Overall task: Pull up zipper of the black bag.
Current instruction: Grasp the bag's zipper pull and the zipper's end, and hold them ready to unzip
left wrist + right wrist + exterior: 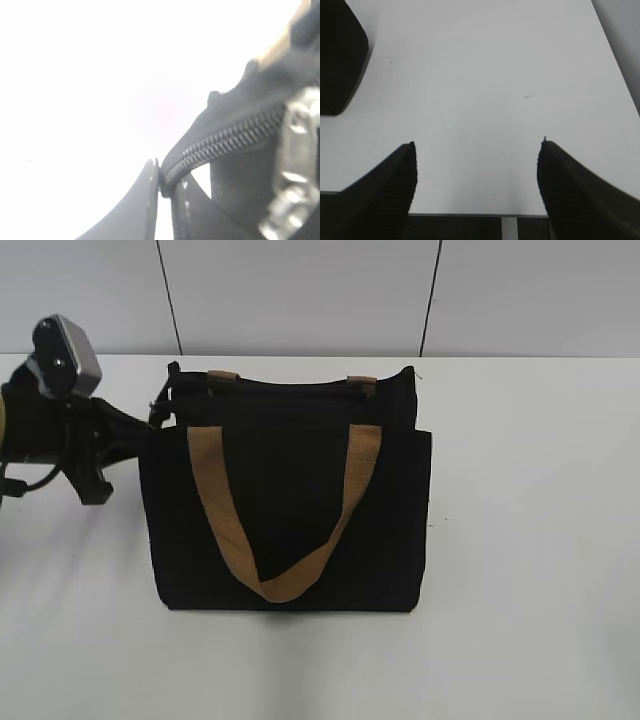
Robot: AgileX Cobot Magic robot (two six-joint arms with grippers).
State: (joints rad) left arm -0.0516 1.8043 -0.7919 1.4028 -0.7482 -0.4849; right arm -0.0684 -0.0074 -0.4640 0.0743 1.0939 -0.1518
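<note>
Left claw (165, 187) is pinching the zipper (225, 140) end of our black bag (290, 510).
Right claw (476, 150) is hanging spread apart over the white table (485, 75); silver pull tab (295, 170) is dangling near the left claw.

We count one black bag (290, 510) lying on one white table (530, 540), and the bag has two tan handles: one front handle (285, 585) lying in a loop down the front panel, and one rear handle (222, 375) of which only two short tan ends show at the top edge. We count one zipper (225, 140) with one silver pull tab (295, 165), seen up close in the left wrist view. We also count two grippers, one left gripper (165, 187) and one right gripper (476, 150), each showing two dark fingers.
</note>
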